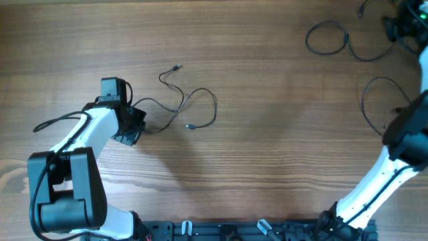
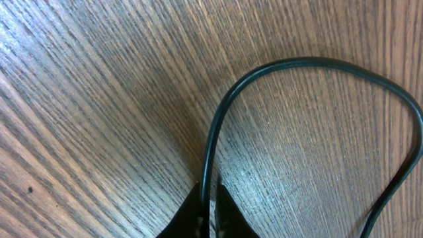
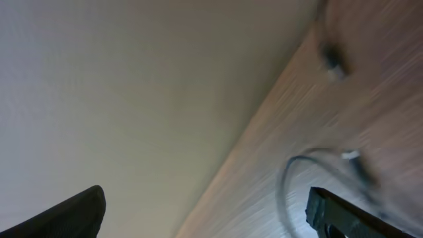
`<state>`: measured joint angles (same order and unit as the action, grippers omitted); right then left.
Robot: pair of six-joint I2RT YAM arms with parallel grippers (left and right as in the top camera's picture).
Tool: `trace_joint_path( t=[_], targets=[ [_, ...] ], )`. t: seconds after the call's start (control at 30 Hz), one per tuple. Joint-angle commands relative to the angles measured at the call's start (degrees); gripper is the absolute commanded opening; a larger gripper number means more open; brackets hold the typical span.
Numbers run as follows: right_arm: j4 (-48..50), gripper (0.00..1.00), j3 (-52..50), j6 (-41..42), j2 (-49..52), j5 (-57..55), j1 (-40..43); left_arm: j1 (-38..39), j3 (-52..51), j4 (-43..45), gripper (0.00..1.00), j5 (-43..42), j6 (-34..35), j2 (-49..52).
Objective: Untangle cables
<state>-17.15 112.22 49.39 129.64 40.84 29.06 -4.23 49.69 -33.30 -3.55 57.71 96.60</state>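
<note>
Wood-grain bench (image 1: pixel 267 147) carries thin black cables: one cable (image 1: pixel 215 110) lies left of centre in loose open curves, a tiny plug (image 1: pixel 176 67) at its far end, and other loops (image 1: pixel 308 37) lie near the far right corner. Left pincer (image 2: pixel 208 215) is closed tight on the left-of-centre cable, which arcs away from its tips across the wood. Right pincer (image 3: pixel 205 215) stands spread wide, gripping nothing, its view blurred.
</note>
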Motion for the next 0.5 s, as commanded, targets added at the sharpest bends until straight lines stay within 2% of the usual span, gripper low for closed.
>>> trace_joint_path(
  t=[0.0, 0.03, 0.07, 0.1, 0.13, 0.17, 0.27, 0.37, 0.47],
  targets=[
    [-14.95, 0.99, 0.44, -36.52, -2.36, -7.96, -2.01, 0.28, -0.98, 0.11, 0.09, -0.28, -0.46, 1.36],
    [-20.52, 0.89, -0.57, -50.62, -2.34, -13.33, -4.48, 0.28, -0.98, 0.39, 0.09, -0.31, -0.46, 1.36],
    [-23.12, 0.71, -2.49, -60.57, -2.34, -16.90, -8.11, 0.28, -0.98, 0.63, 0.09, -0.28, -0.44, 1.36],
    [-23.76, 0.53, -3.45, -63.93, -2.34, -17.25, -9.75, 0.28, -0.98, 0.70, 0.08, -0.31, -0.28, 1.36],
    [-24.04, 0.20, -5.51, -68.83, -2.34, -17.31, -13.25, 0.28, -0.98, 0.81, 0.08, -0.35, -0.26, 1.36],
    [-22.25, 0.04, -7.21, -70.31, -2.27, -17.29, -16.04, 0.28, -0.98, 0.81, 0.08, -0.35, -0.26, 1.36],
    [-10.99, 0.05, -12.41, -70.18, -0.90, -22.01, -23.47, 0.28, -0.98, 0.79, 0.08, -0.35, -0.28, 1.36],
    [-5.31, 0.05, -14.12, -70.34, 0.37, -30.99, -27.39, 0.28, -0.98, 0.79, 0.08, -0.31, -0.28, 1.36],
    [-1.18, 0.05, -14.12, -72.06, 3.28, -31.89, -28.41, 0.28, -0.98, 0.98, 0.09, -0.31, -0.28, 1.36]
  ],
)
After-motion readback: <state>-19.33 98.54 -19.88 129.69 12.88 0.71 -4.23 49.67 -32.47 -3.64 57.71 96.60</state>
